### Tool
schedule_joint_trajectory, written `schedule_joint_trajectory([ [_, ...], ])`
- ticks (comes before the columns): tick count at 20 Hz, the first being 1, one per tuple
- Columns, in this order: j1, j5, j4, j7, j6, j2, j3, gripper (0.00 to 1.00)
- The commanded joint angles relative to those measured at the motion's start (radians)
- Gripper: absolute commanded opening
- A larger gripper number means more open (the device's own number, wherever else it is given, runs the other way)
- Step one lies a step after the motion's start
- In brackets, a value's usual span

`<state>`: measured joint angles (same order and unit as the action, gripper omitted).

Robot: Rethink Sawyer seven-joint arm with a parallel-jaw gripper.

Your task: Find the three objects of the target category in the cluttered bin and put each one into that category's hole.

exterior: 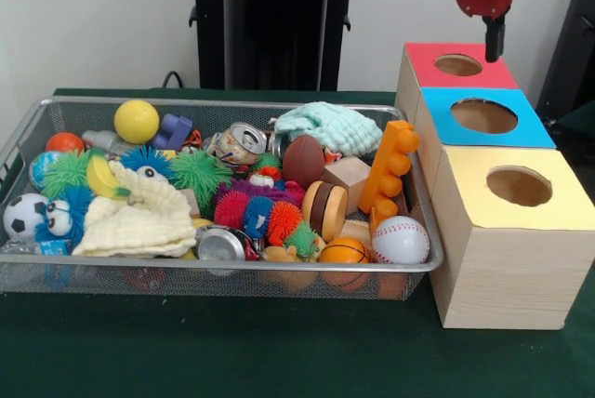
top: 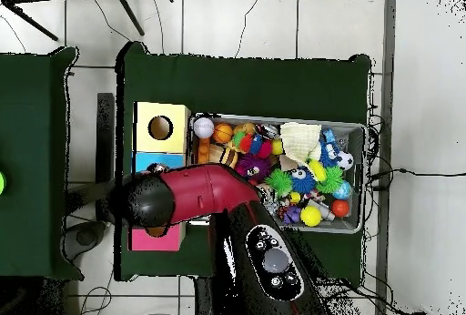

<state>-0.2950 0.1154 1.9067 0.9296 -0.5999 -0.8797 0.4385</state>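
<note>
Green tabletop [exterior: 279, 351] up front, cluttered bin [exterior: 423, 263] packed beside the boxes, and the claw [exterior: 494, 49] hangs above the red box, near the blue hole [exterior: 483, 116], maybe dropping something—its grip I cannot tell.

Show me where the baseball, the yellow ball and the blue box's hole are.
baseball [exterior: 401, 240], front view, middle of its white skin.
yellow ball [exterior: 137, 121], front view, centre of the ball.
hole [exterior: 483, 116], front view, middle of the round opening.

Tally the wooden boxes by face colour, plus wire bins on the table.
Red-faced box: 1
Blue-faced box: 1
Yellow-faced box: 1
Wire bin: 1
Total: 4
</note>
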Motion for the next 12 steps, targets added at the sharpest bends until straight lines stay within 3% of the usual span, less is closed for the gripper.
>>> schedule_joint_trajectory([
  [1, -0.049, -0.043, 0.028, 0.197, -0.073, -0.012, -0.048, 0.0],
  [6, -0.058, -0.009, -0.009, 0.165, -0.134, -0.022, -0.081, 0.0],
  [12, -0.103, 0.104, -0.088, 0.074, -0.127, 0.041, -0.128, 0.0],
])
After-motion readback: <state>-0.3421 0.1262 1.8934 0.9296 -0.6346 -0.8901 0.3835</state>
